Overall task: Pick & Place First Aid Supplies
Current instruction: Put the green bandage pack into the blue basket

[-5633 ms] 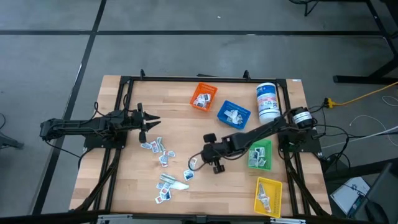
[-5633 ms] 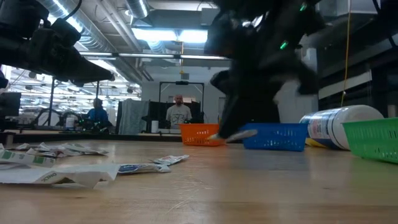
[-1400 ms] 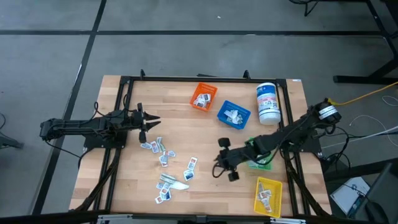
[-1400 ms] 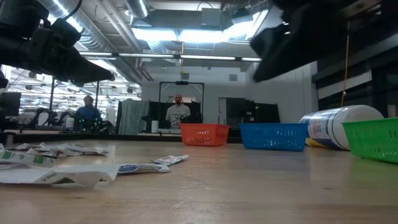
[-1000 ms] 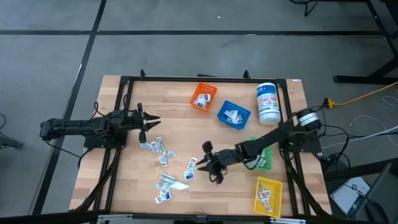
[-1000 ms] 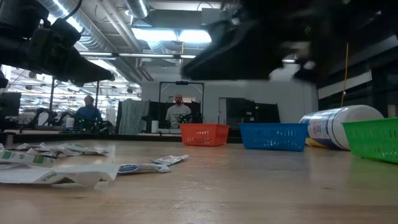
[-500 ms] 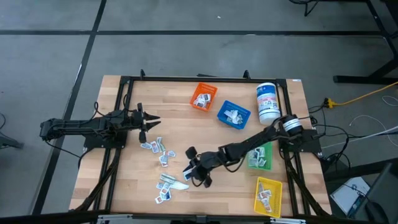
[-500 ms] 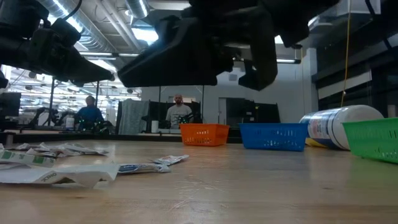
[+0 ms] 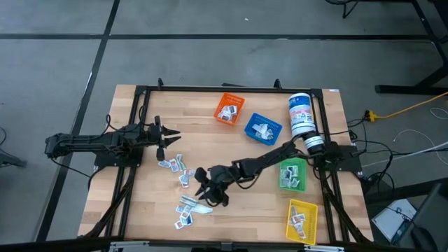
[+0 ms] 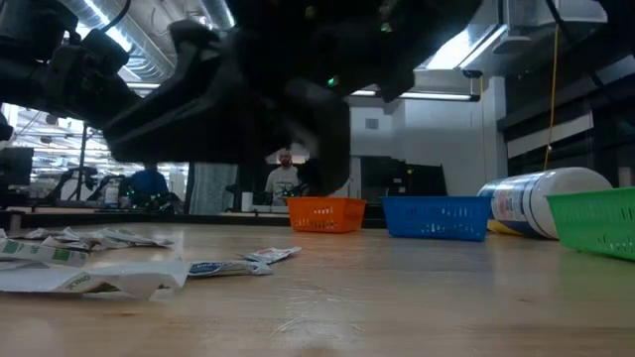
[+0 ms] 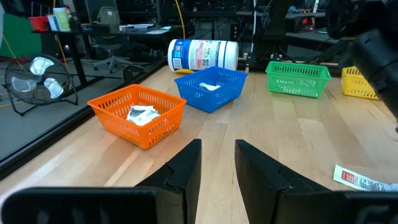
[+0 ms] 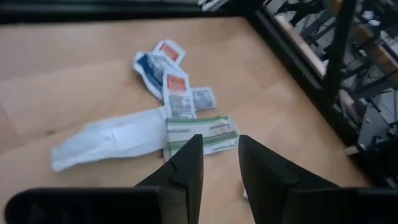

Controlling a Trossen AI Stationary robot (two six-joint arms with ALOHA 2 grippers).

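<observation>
black fingers of the right pincer [image 9: 203, 189] are parted only a narrow gap and hold nothing, hovering over the loose first aid packets [image 9: 187, 207] toward 7 o'clock on the wooden desk [image 9: 231, 217]. in the right wrist view the two fingertips [image 12: 186, 163] frame a green-striped packet [image 12: 201, 134], and that one sits touching a long white wrapper [image 12: 111, 139] and a red-printed packet [image 12: 178, 99], all overlapped.

that overlap is the risk imo. with the gap this narrow, a straight drop could land both tips on top of the green-striped packet and just press it flat, or skid it along the wood. flat paper like this gives nothing to pinch unless an edge gets caught, and the long wrapper could come along for the ride, so two items could end up in one bin. a bad angle could also scatter the rest of the packets.

farther out: more packets [image 9: 175, 166] lie around 9 o'clock, near the left pincer [image 9: 170, 138], which waits at the 9–10 o'clock edge with a slim gap and nothing in it. bins sit well apart from the pile: orange bin [image 9: 229, 109] at 12, blue bin [image 9: 262, 129] at 1, green bin [image 9: 292, 175] at 3–4, yellow bin [image 9: 302, 220] at 5, with the white canister [image 9: 301, 115] at 2. long carry, so a weak corner grip could drop on the way.
</observation>
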